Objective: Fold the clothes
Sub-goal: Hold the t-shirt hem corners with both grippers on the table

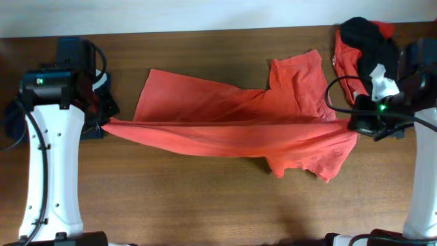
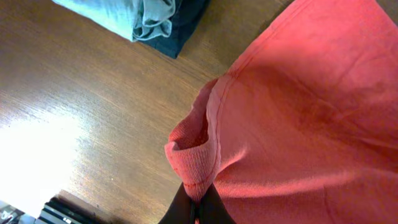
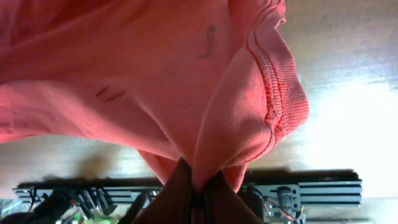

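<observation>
Across the middle of the overhead frame, the orange-red T-shirt (image 1: 232,126) hung stretched between the two arms, pulled into a straight ridge from the left edge of the cloth to the right. The left claw (image 1: 104,123) was clenched on a bunched bit of the shirt's edge at middle left, and its wrist view showed the dark fingers (image 2: 186,211) pinched tight on a roll of hem. The right claw (image 1: 355,124) was likewise clamped on the shirt at middle right, where its own camera showed a stitched, ribbed border gathered between the jaws (the neck end, I guessed, since both sleeves lay on that side). Above the ridge the cloth lay flat on the bench (image 1: 205,205), and below it sagged in a shallow curve.

To my eye the step in hand was the lengthwise fold, with the shirt taken up along its centre line and kept taut. The next move would call for both claws to carry that ridge together towards one long edge and lower it so the halves met evenly, without slackening one end first.

A red and black heap (image 1: 362,41) waited at the upper right. A pale grey-green garment (image 2: 130,15) on a navy one (image 2: 183,31) sat near the left arm.
</observation>
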Robot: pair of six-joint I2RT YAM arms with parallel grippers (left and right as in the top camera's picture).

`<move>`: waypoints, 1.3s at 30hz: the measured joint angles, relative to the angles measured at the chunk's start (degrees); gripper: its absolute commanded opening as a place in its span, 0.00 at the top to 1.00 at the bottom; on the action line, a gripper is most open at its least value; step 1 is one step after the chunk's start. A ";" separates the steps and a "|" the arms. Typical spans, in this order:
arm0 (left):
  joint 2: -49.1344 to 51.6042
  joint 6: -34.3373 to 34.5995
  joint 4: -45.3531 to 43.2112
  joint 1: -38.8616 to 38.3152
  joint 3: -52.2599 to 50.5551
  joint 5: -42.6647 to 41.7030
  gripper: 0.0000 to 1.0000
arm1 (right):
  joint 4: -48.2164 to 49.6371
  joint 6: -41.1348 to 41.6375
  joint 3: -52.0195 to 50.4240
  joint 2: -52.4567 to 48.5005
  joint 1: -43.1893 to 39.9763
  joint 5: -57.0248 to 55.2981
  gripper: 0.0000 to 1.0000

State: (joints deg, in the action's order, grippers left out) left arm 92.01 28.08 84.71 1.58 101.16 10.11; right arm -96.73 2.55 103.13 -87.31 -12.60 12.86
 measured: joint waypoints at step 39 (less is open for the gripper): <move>5.68 -0.20 -45.20 -0.07 -30.40 -0.63 1.00 | 24.00 0.22 -10.75 -17.86 0.00 -0.42 0.96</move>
State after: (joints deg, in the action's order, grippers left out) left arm 97.69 27.88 39.51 1.52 70.76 9.47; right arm -72.73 2.76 92.38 -105.16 -12.60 12.45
